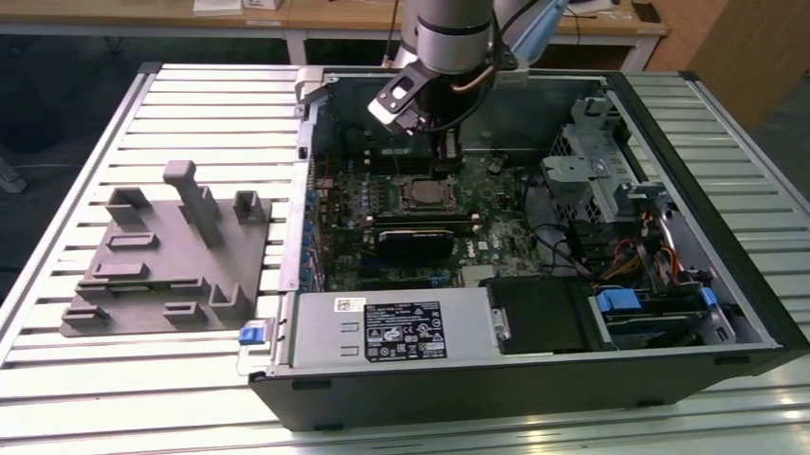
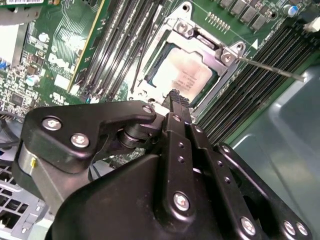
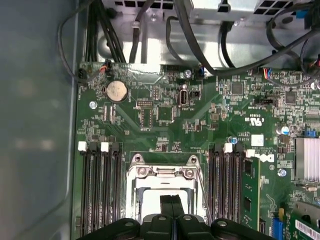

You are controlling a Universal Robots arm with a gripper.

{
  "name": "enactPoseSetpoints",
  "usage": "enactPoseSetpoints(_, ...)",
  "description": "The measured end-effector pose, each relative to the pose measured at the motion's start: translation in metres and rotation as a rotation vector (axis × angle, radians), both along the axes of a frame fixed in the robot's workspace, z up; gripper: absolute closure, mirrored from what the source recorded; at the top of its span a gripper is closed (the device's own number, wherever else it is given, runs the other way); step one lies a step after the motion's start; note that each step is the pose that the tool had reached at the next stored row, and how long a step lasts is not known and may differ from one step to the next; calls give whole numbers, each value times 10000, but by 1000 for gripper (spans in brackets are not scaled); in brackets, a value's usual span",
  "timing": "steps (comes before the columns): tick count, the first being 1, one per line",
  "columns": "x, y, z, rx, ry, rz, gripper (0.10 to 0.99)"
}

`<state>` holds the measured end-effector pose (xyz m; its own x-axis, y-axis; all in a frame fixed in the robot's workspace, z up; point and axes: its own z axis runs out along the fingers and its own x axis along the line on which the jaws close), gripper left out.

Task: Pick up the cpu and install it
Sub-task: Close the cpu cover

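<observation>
closed claw above a cpu lying in its socket

in the second wrist view the black gripper (image 2: 174,96) hides the board nearest the camera with its own body. its tip overlaps the near edge of the cpu (image 2: 186,75), and whether it touches the chip cannot be told. the 2 fingers are pressed together with nothing between them.

the cpu lies flat, pale top up, inside the metal socket frame (image 2: 227,55) on the green motherboard (image 3: 125,125). 1 thin lever rod (image 2: 270,68) sticks out from the frame. dark memory slots (image 2: 260,85) run along both sides of the socket. the first wrist view shows 4 white latch tabs (image 3: 82,146) and 1 round coin battery (image 3: 117,91).

in the exterior view the arm's upper part is cut off. the open computer case (image 1: 506,389) holds 1 white-labelled power supply box (image 1: 393,332). 1 grey fixture plate (image 1: 152,284) sits beside the case on the slatted table (image 1: 190,104), toward the exterior view's left.
</observation>
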<state>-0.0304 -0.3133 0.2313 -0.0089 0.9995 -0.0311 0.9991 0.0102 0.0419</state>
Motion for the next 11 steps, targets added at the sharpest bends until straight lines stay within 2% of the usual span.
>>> enactPoseSetpoints(11,-89,-5,-57,-2,0,0,980)
